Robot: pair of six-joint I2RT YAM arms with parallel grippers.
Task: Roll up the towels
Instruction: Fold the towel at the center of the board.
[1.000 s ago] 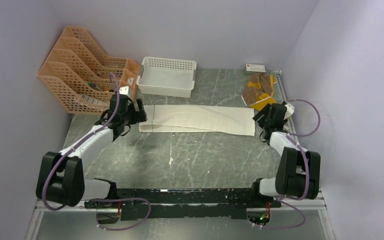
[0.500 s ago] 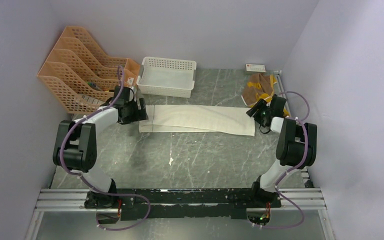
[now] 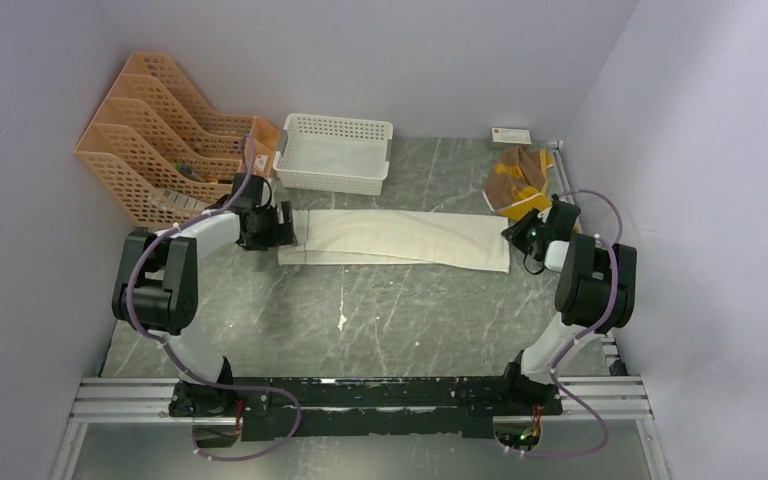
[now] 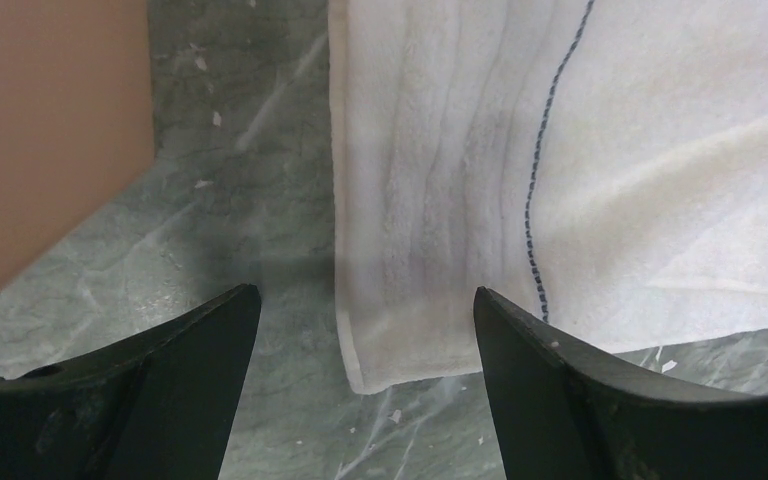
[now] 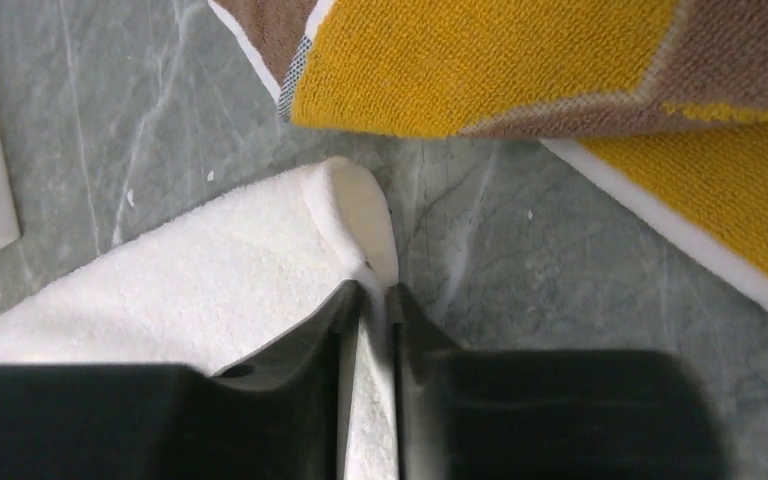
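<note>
Pinching the right end of the cream-white towel point(image 3: 400, 238), the right claw point(image 5: 375, 295) shows its two fingers almost together, with a thin fold of the cloth's hem caught between them. A small hump of terry rises just ahead of the tips. That towel lies spread flat in a long strip across the middle of the tabletop point(image 3: 380, 310), reaching from one claw to the other.

At its left end the left claw point(image 4: 365, 293) stands wide and holds nothing. One finger is over bare stone just beside the hem, the other over the towel close to its thin dark stitched line point(image 4: 545, 170). Whether the tips touch the surface is hard to say from the wrist view.

The brown and mustard-yellow towel point(image 3: 517, 180) lies crumpled at the back right, near the right claw but apart from the white cloth. A white lattice basket point(image 3: 332, 121) and an orange file rack point(image 3: 165, 130) stand at the back.
</note>
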